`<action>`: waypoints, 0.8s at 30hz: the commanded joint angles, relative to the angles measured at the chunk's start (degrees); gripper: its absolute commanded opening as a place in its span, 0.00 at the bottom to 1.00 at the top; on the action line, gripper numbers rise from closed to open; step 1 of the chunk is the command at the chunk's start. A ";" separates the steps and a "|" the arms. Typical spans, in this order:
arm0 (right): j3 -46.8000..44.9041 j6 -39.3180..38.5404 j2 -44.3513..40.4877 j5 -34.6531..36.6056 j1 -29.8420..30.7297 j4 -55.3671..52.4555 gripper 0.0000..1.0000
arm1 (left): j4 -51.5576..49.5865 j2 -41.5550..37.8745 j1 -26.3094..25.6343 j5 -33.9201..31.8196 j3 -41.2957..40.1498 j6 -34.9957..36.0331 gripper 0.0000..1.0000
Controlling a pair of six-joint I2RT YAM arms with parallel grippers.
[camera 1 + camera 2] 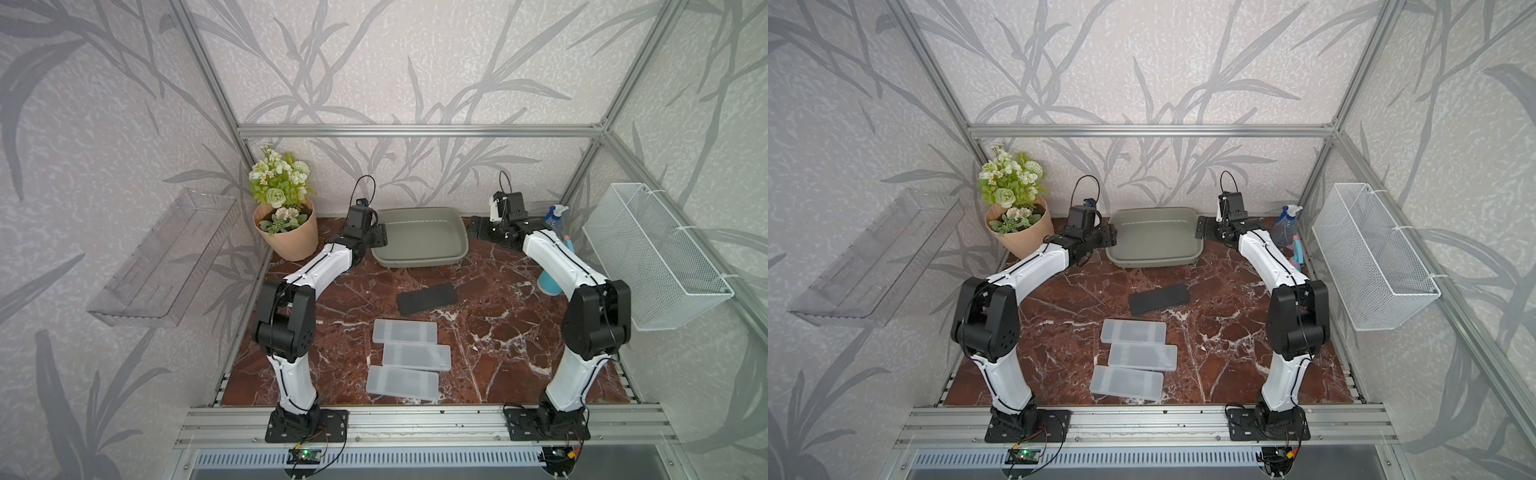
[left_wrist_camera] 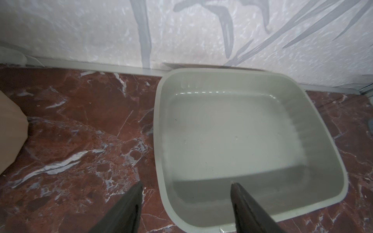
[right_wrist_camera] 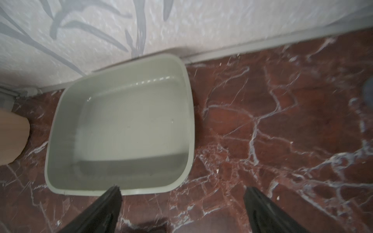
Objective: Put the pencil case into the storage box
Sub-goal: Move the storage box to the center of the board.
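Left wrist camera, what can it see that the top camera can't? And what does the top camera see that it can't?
Only the left wrist view: the left gripper up close, jaws open, one fingertip over the marble table and the other over the inside of the storage box.

Only a top view: the black pencil case, three frosted pencil cases, the flowers, the spray bottle, the white wire basket and the clear tray.

Both: the empty grey-green storage box, the marble table and the peach flower pot.
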 commanded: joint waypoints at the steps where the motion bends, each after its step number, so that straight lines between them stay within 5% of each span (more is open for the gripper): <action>1: 3.48 3.20 1.60 -6.36 0.36 -10.86 0.99 | -10.58 5.28 0.56 0.36 8.55 -3.01 0.72; 8: 1.65 2.26 1.12 -6.28 0.36 -13.38 0.99 | -15.26 16.80 1.75 2.10 22.50 -2.47 0.72; 18: -5.62 1.79 -3.83 -5.05 -0.95 -14.02 0.99 | -14.03 22.40 4.65 4.39 23.91 -4.43 0.69; 24: -7.83 2.72 -4.60 -5.27 -1.74 -14.05 0.99 | -11.92 25.65 4.67 9.56 23.51 -5.34 0.48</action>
